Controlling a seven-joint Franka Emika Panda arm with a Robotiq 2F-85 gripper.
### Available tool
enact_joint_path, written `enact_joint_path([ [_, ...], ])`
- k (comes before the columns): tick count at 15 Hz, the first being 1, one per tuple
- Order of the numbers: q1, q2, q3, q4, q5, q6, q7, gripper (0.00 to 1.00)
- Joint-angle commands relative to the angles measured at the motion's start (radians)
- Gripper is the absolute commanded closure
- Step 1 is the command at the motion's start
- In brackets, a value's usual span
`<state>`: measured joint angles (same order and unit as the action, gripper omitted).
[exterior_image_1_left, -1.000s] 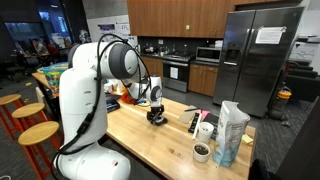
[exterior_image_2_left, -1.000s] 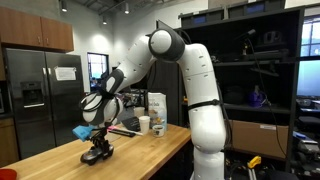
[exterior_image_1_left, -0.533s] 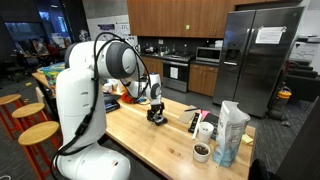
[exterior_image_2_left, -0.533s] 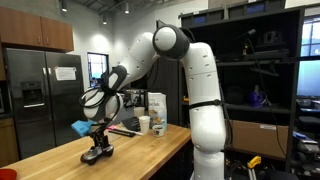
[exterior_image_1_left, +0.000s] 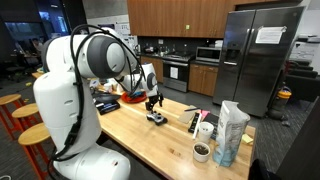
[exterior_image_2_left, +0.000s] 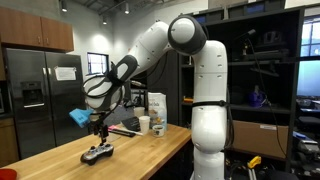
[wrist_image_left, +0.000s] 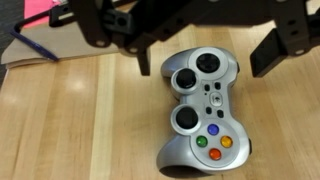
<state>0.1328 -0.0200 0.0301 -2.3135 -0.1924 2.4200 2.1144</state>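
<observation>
The wooden countertop (wrist_image_left: 70, 120) carries the gamepad (wrist_image_left: 200, 110), lying face up and free; both exterior views show it there (exterior_image_1_left: 157, 118) (exterior_image_2_left: 97, 153). My gripper (wrist_image_left: 200, 70) hangs just above it, jaws wide apart and holding nothing, so I judge no grasp is made yet. In the wrist view its long axis runs top to bottom, slightly slanted, with the coloured buttons at the bottom end.

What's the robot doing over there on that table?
The robot arm holds its gripper open above a silver game controller, which lies flat on the wooden table. In the wrist view the fingers stand either side of the controller and clear of it, so nothing is gripped. Farther along the table, a bag and a cup stand untouched.
</observation>
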Motion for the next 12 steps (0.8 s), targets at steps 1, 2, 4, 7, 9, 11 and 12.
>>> enact_joint_path([
  [1,-0.022,-0.087,0.034,-0.040,-0.045,-0.058,0.054,0.00],
  [2,-0.021,-0.107,0.045,-0.045,-0.042,-0.083,0.059,0.00],
  [4,-0.024,-0.142,0.066,-0.056,-0.059,-0.117,0.106,0.00],
  [7,-0.026,-0.195,0.102,-0.078,-0.070,-0.171,0.169,0.00],
  [9,-0.028,-0.235,0.125,-0.100,-0.069,-0.211,0.217,0.00],
  [11,-0.022,-0.280,0.146,-0.128,-0.051,-0.261,0.240,0.00],
  [12,-0.021,-0.300,0.159,-0.139,-0.051,-0.288,0.255,0.00],
])
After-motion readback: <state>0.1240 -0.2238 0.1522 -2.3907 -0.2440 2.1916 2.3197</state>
